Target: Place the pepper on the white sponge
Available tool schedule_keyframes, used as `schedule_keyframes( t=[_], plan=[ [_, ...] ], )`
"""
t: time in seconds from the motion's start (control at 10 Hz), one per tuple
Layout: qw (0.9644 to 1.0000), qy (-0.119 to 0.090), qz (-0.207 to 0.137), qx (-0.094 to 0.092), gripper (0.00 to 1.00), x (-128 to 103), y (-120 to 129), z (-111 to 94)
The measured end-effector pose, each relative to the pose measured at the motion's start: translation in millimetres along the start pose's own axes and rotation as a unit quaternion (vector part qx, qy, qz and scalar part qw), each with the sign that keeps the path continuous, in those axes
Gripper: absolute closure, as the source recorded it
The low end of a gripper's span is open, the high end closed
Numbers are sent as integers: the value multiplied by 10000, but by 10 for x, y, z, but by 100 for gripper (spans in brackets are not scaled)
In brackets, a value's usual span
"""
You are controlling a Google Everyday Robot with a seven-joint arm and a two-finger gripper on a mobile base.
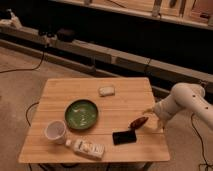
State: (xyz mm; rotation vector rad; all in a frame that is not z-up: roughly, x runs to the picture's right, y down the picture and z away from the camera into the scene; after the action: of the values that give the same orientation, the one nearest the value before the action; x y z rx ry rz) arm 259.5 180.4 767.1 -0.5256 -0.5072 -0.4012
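The pepper (pixel 138 122), dark red-brown and tapered, lies on the wooden table (pixel 95 90) near the right edge, just above a flat black phone-like object (pixel 124 136). The white sponge (pixel 106 91), a small off-white pad, lies at the far middle of the table. The gripper (pixel 149 113) comes in from the right on the white arm (pixel 187 100) and hovers just right of and slightly above the pepper, apart from it.
A green plate (pixel 81 113) sits mid-left. A white mug (pixel 55 131) stands at the front left, and a white bottle with an orange label (pixel 88 148) lies at the front. Cables run on the floor; a low ledge stands behind.
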Motion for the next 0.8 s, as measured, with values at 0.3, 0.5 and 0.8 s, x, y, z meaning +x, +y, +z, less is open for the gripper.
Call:
schedule_keyframes(
  t=[0.3, 0.5, 0.8],
  plan=[
    [9999, -65, 75, -53, 35, 261, -92, 249],
    [9999, -105, 104, -90, 35, 332, -173, 384],
    [9995, -183, 217, -170, 35, 394, -276, 568]
  ],
)
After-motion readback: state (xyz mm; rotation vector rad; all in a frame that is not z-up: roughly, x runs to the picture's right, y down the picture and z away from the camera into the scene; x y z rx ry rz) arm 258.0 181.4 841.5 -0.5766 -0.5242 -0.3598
